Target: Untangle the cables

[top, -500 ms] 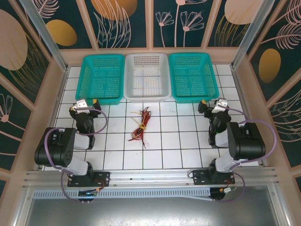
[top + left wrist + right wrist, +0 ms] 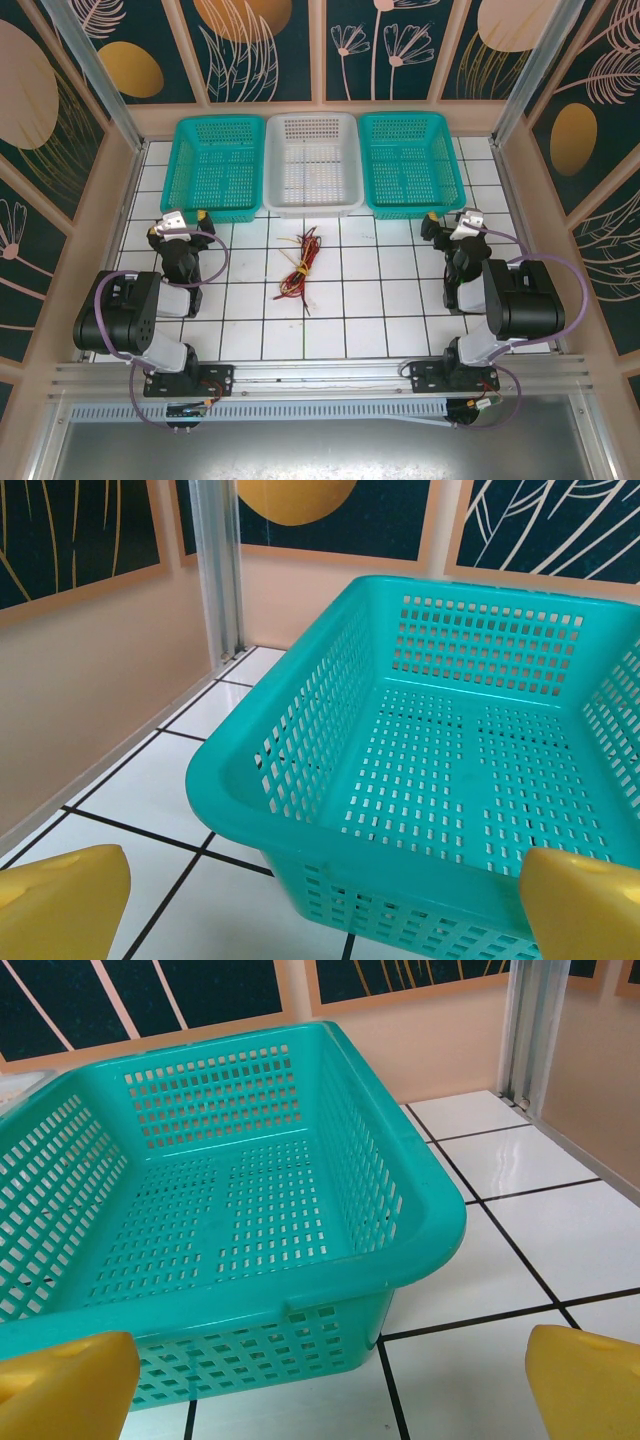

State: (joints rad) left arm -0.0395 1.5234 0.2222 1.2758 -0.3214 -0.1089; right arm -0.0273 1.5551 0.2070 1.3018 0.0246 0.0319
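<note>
At table [image 2: 380,300] centre, the cables [image 2: 300,265] lie bundled, long axis running near-to-far. Left gripper [image 2: 182,215] sits slightly nearer them than right gripper [image 2: 452,218]; both stand spread wide, empty

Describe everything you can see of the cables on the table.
The cables are a few very thin, flexible wires in red, yellowish tan and black, twisted into one small loose tangle with stray ends poking out. The tangle lies flat on the white tiled table, just in front of the white basket, touching nothing else.
</note>
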